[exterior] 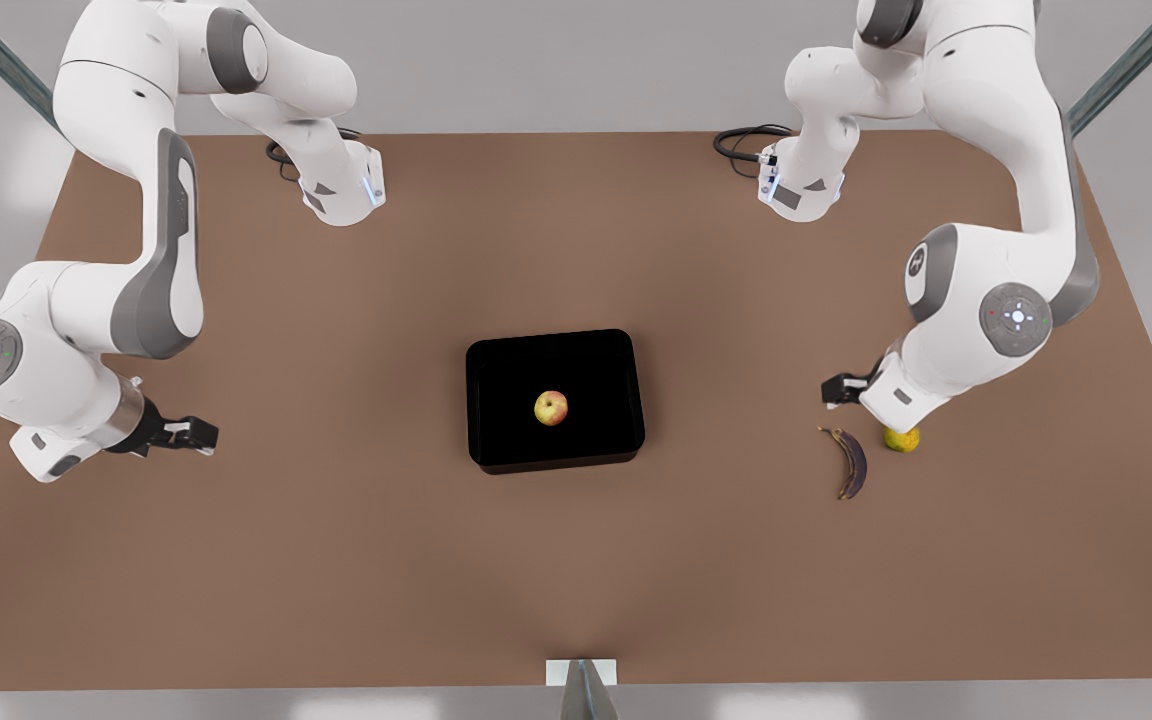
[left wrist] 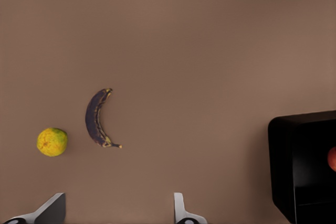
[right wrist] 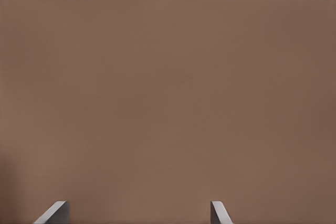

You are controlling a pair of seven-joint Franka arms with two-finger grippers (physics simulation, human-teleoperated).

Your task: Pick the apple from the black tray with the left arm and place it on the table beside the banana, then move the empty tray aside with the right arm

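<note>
The front view shows the apple (exterior: 551,408) sitting mid-tray (exterior: 556,345), while the left wrist view catches just its red edge beside the banana (left wrist: 97,118) and an orange (left wrist: 52,141). The left gripper (left wrist: 118,211) hangs above them on the front view's right (fingers apart). The right gripper (right wrist: 139,213), also spread, hovers over bare table (right wrist: 168,103) opposite.

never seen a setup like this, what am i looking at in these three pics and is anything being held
Two white robot arms stand at a brown table. The front view looks down on everything; the other two come from cameras on each wrist. The left end effector, open and empty, hovers near the banana and a citrus fruit. The right end effector, also open, waits at the front view's left. The apple sits in the black tray. Nothing is held.
</note>
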